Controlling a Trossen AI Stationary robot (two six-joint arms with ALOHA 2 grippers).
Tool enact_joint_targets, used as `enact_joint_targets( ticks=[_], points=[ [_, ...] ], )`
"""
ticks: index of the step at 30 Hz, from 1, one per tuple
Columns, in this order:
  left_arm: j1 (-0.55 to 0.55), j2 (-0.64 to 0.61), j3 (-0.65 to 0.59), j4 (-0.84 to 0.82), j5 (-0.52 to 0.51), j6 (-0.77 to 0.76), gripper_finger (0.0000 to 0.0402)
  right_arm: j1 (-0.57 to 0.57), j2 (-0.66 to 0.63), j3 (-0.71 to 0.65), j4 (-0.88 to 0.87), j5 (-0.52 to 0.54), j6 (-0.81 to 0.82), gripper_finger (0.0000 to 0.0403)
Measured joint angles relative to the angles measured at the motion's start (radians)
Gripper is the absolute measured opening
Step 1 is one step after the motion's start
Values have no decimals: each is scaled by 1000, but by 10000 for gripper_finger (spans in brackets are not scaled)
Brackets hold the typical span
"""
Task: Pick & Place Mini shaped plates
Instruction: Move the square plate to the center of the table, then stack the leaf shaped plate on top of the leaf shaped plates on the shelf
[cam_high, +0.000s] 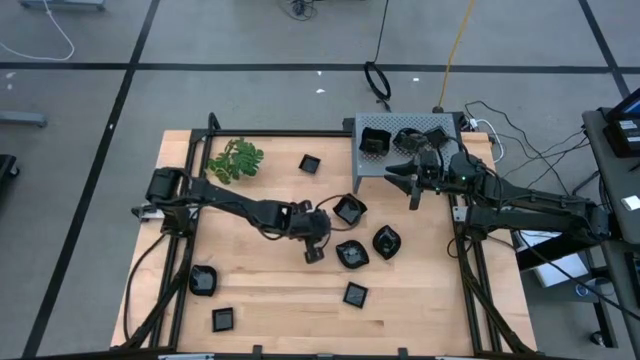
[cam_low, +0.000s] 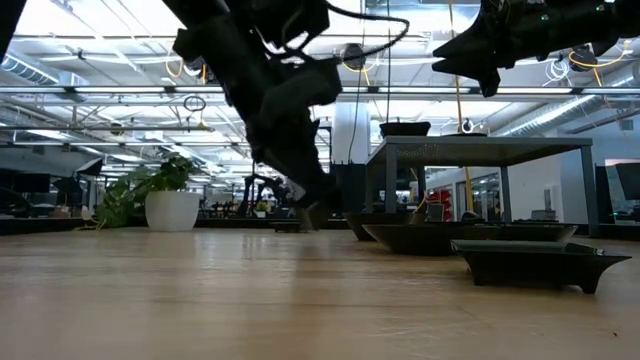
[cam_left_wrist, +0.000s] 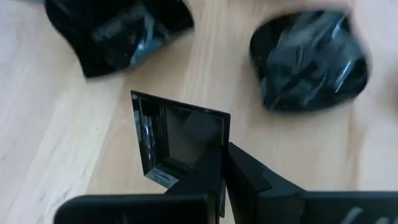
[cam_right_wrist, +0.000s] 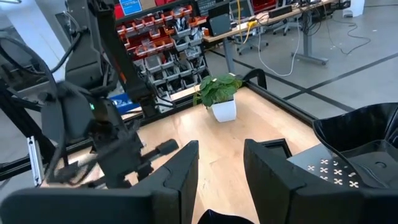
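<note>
A green leafy sprig in a white pot (cam_high: 236, 160) is seen near the far left corner of the wooden table (cam_high: 270, 300), well apart from the grey perforated metal box (cam_high: 372, 163).

No writing, label, brand or number can be read anywhere on the counter or in the workshop behind it; a blue sign (cam_right_wrist: 130, 7) hangs above the red storage bins (cam_right_wrist: 163, 38), its lettering too small to make out.
</note>
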Motion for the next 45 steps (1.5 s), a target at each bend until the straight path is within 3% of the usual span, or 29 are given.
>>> enact_joint_targets(
  ticks=[7,20,29,37,41,45],
  points=[
    [4,34,1,23,0,12,7,0,2,0,0,-1,0,116],
    [7,33,0,51,1,-106,126,0,2,0,-2,-1,0,116],
    [8,-135,-1,70,42,-133,162,19,2,0,-51,3,22,116],
    [8,-319,0,82,-47,-138,163,132,24,112,-527,134,43,116],
    [9,-386,0,84,-107,-125,164,213,59,157,-771,124,156,116],
    [12,-430,0,83,-150,-80,164,283,104,151,-896,64,321,116]
  ],
)
